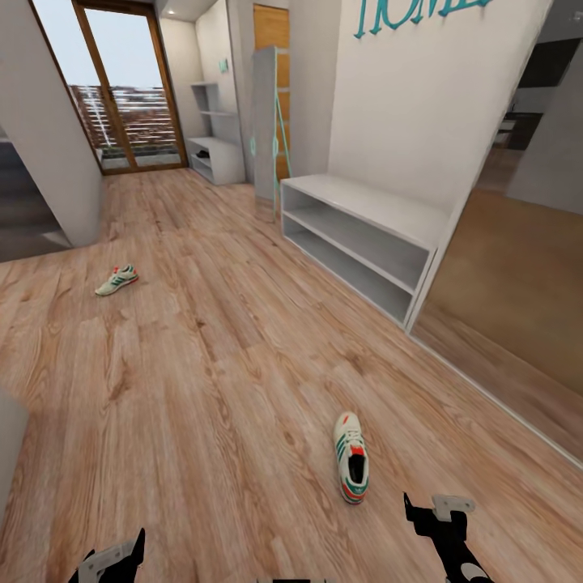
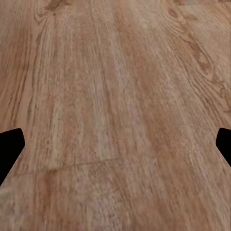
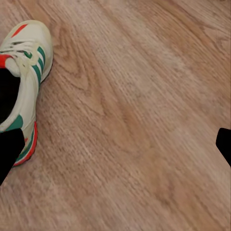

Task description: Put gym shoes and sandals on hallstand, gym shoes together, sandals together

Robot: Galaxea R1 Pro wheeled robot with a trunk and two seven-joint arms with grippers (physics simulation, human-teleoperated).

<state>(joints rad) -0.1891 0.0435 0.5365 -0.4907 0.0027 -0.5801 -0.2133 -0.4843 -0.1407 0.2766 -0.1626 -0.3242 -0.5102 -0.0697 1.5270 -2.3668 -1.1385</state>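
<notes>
White with green stripes and a red-orange heel, the near lace-up gym shoe (image 1: 351, 457) lies on your light wood-grain plank floor (image 1: 202, 389), just beside and to the left of your right gripper (image 1: 437, 510). In the right wrist view that shoe (image 3: 21, 86) sits off to one side by a fingertip, not between the jaws, which stand wide apart. Your left gripper (image 1: 113, 559) hangs over bare planks, jaws apart too. A second matching sneaker (image 1: 117, 280) lies well away, far left. The long light-grey open-fronted shoe rack (image 1: 364, 235) stands against the right wall.
</notes>
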